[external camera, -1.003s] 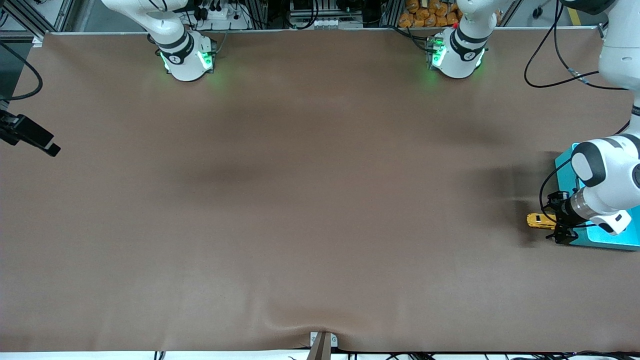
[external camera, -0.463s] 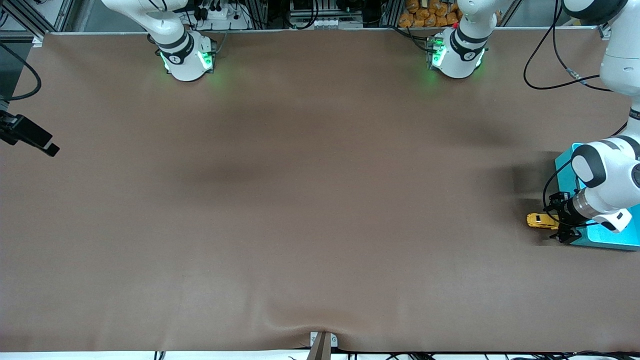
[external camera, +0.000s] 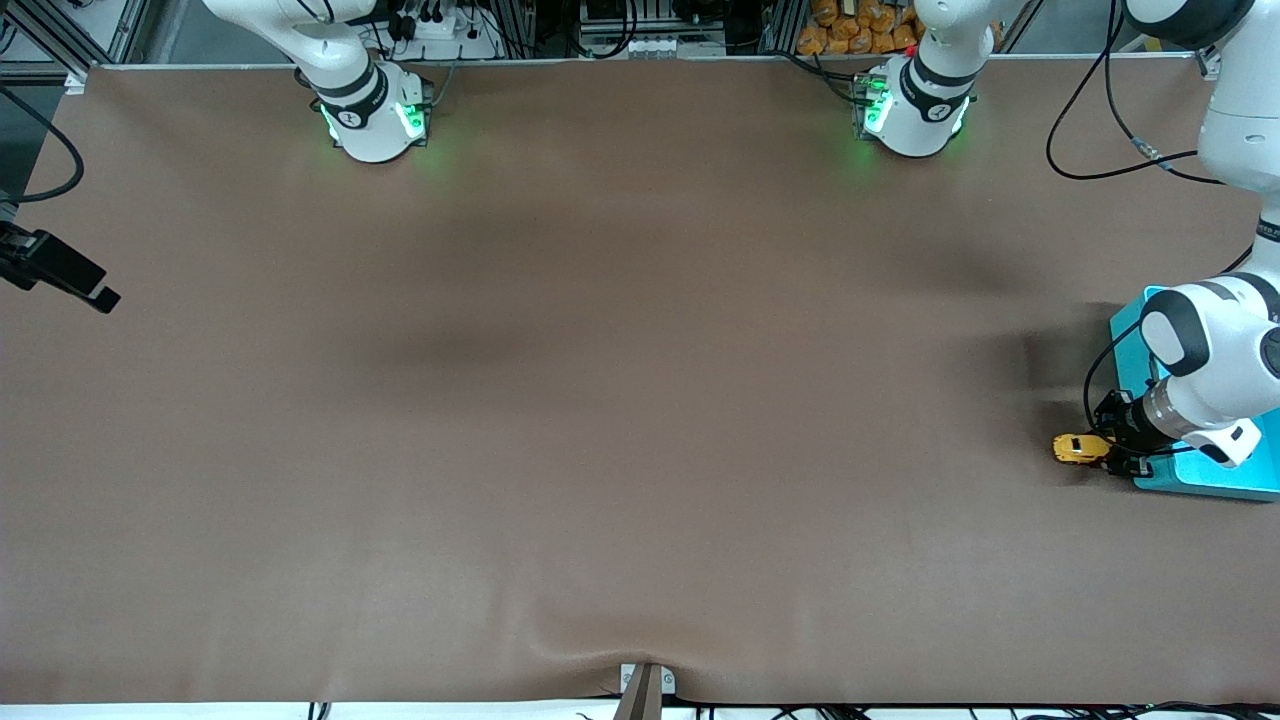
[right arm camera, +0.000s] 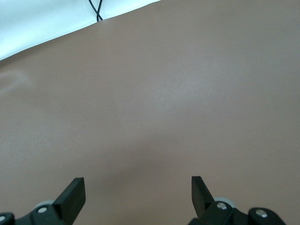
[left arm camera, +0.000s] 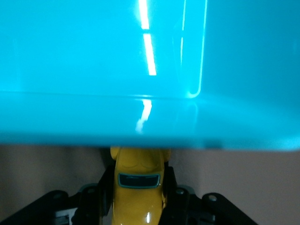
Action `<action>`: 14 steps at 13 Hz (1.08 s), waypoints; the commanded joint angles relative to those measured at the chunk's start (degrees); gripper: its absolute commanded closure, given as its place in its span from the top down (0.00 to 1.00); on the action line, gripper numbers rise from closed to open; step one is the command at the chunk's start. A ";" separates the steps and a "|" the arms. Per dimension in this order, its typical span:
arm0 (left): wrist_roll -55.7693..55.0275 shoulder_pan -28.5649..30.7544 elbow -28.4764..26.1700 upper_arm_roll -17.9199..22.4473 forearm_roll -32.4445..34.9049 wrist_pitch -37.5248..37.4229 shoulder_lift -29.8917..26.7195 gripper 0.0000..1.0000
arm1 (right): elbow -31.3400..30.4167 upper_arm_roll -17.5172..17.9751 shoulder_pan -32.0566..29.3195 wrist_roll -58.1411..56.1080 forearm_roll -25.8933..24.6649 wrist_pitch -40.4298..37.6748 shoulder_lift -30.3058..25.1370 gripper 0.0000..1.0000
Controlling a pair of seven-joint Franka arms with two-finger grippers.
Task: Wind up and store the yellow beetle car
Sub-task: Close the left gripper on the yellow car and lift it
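1. One brown table [external camera: 600,400] is filling the front view, carrying two arms, one bin and one toy car.
2. One teal bin [external camera: 1210,480] is sitting at the left arm's end of the table, partly covered by the left arm.
3. The left gripper [external camera: 1110,452] is reaching low beside the bin and clenching on the yellow beetle car [external camera: 1075,447]; its fingers [left arm camera: 101,187] are pressing both flanks of the car's body. A second ago they were standing spread around it.
4. The right gripper [right arm camera: 138,192] is waiting above bare table at the right arm's end, jaws released and holding nothing, unchanged from before.
5. The single car is resting on the table just beside the bin's wall.
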 commanded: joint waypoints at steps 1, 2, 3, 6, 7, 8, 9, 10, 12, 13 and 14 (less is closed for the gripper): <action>-1.45 -2.39 -0.24 -0.36 1.91 -3.87 -3.67 0.00 | -0.21 0.99 -1.07 0.85 -0.60 -0.30 -0.32 1.00; -1.19 -3.10 0.02 -0.63 1.91 -6.16 -5.08 0.00 | -0.21 0.99 -1.07 0.85 -0.60 -0.30 -0.32 1.00; -0.49 -3.54 -0.07 -0.89 2.17 -7.57 -6.66 0.00 | -0.21 0.99 -1.07 0.85 -0.60 -0.30 -0.32 1.00; 7.21 -3.19 0.46 -1.16 2.26 -12.84 -11.58 0.00 | -0.12 0.98 -1.07 0.85 -0.60 -0.30 -0.50 1.00; 11.34 -3.11 0.55 -0.90 2.17 -13.99 -12.55 0.00 | -0.03 0.99 -1.07 0.85 -0.69 -0.30 -0.50 1.00; 14.95 -2.84 0.55 -0.46 2.17 -14.26 -13.61 0.00 | 0.14 0.99 -1.07 0.85 -0.69 -0.30 -0.50 1.00; 19.25 -1.27 0.55 -0.45 2.26 -14.35 -13.97 0.00 | 0.15 0.99 -1.07 0.85 -0.69 -0.30 -0.50 1.00; 24.34 0.48 0.55 -0.45 2.26 -14.35 -13.97 0.00 | 0.15 0.99 -1.07 0.85 -0.69 -0.21 -0.50 1.00; 35.76 4.17 0.55 -0.45 2.26 -14.35 -13.79 0.00 | 0.15 0.99 -1.07 0.85 -0.69 -0.21 -0.50 1.00; 41.99 5.84 0.55 -0.45 2.26 -14.35 -13.53 0.00 | 0.15 0.99 -0.98 0.85 -0.69 -0.21 -0.50 1.00; 48.15 7.34 0.55 -0.54 2.26 -14.35 -13.27 0.00 | 0.15 0.99 -0.98 0.85 -0.69 -0.30 -0.50 1.00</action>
